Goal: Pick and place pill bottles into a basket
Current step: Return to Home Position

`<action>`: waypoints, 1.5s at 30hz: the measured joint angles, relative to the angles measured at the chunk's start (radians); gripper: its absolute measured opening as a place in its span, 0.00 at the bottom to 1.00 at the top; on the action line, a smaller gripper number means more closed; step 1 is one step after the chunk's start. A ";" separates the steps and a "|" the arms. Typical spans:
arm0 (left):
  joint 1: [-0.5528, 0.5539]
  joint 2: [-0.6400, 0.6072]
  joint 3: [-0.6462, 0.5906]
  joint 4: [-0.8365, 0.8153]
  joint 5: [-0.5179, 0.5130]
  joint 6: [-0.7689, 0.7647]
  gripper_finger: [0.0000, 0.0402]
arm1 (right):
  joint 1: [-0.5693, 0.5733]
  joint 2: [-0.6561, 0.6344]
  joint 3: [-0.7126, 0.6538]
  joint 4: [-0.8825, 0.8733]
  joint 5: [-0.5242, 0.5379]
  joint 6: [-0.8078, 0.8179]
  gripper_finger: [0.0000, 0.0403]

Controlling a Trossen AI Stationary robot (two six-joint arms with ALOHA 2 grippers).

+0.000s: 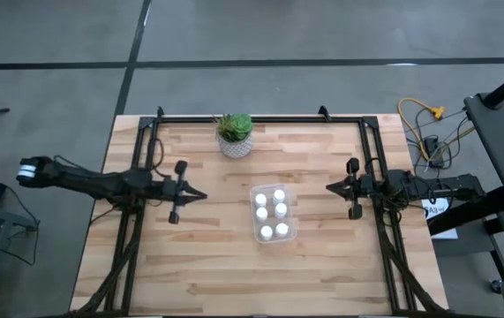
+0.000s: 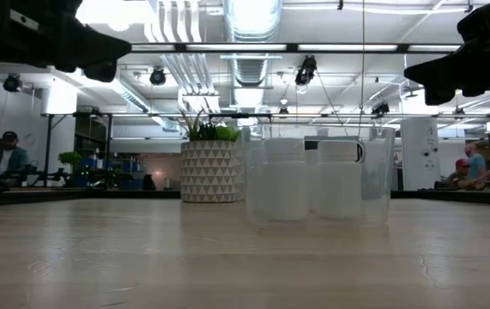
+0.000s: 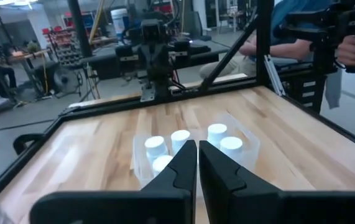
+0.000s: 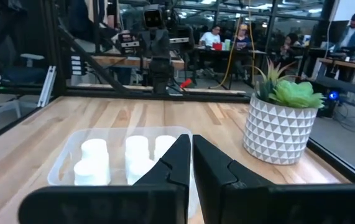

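Note:
Several small white pill bottles (image 1: 270, 213) stand upright inside the clear plastic basket (image 1: 253, 221) at the table's middle. They also show in the left wrist view (image 3: 217, 132), the right wrist view (image 4: 94, 150) and the low view (image 2: 285, 184). My left gripper (image 1: 201, 195) hovers shut and empty to the left of the basket, pointing at it; its shut fingers show in its own wrist view (image 3: 198, 157). My right gripper (image 1: 329, 186) hovers shut and empty to the right of the basket, also pointing at it (image 4: 191, 149). Both are above the table and apart from the basket.
A whitish patterned pot with a green plant (image 1: 235, 136) stands at the far edge, just left of the basket's line (image 4: 280, 127). A black frame rail (image 1: 260, 117) runs along the table's far side and down both sides. People sit in the room beyond the table.

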 joint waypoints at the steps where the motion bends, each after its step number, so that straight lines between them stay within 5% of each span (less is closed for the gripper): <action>1: 0.000 -0.029 -0.009 -0.018 -0.001 0.000 0.00 | 0.000 0.000 0.000 0.000 0.000 0.000 0.02; 8: 0.000 -0.192 -0.044 -0.153 0.001 -0.033 0.00 | 0.000 -0.002 0.000 -0.002 0.003 -0.027 0.02; 26: 0.000 -0.367 -0.065 -0.348 0.013 -0.053 0.00 | 0.000 0.000 -0.007 -0.007 0.003 -0.035 0.02; 37: 0.000 -0.570 -0.131 -0.371 -0.012 -0.053 0.00 | 0.000 0.000 -0.007 -0.007 0.003 -0.037 0.02; 45: 0.000 -0.571 -0.168 -0.344 -0.054 -0.078 0.00 | 0.000 0.000 -0.007 -0.007 0.005 -0.006 0.02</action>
